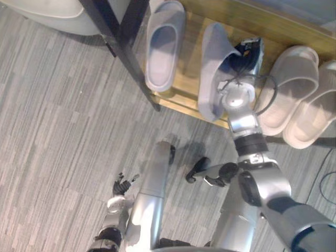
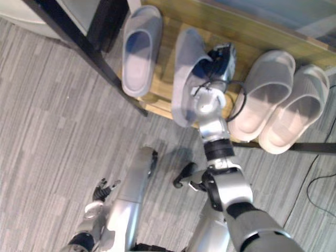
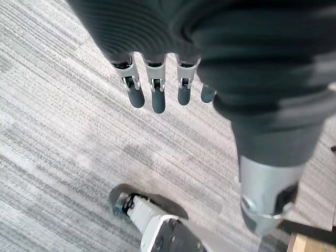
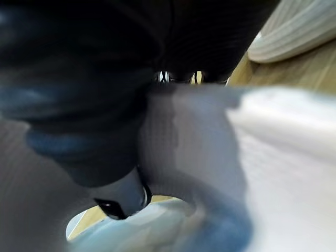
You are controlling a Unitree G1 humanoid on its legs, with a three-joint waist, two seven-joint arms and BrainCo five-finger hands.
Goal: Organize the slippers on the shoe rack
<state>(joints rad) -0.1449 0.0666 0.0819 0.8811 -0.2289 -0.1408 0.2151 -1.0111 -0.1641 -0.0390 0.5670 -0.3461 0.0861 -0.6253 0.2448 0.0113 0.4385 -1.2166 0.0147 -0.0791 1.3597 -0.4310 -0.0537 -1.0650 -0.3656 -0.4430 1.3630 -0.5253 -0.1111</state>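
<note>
While the right hand [image 1: 247,55] is buried in the strap of a soft lilac-grey foam slipper [image 1: 212,68], that slipper stands tipped on edge on the low wooden shoe rack [image 1: 191,52], probably for setting down beside the flat lilac-grey slipper [image 1: 164,44] to its left. I cannot tell whether the hand is clamped on it. The left hand [image 1: 122,185] hangs slack and spread near the grey carpet floor [image 1: 52,131]. By count there are two lilac-grey slippers and, at the right, two pale beige foam slippers [image 1: 291,89]

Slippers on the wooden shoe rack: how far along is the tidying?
Done: the pale beige foam slipper pair sits side by side on the wooden shoe rack, and one grey foam slipper lies flat. In hand: the right hand is at the second grey slipper, which is tipped on its edge. Left: lay it flat beside its mate. The left hand hangs open over the grey carpet.
</note>
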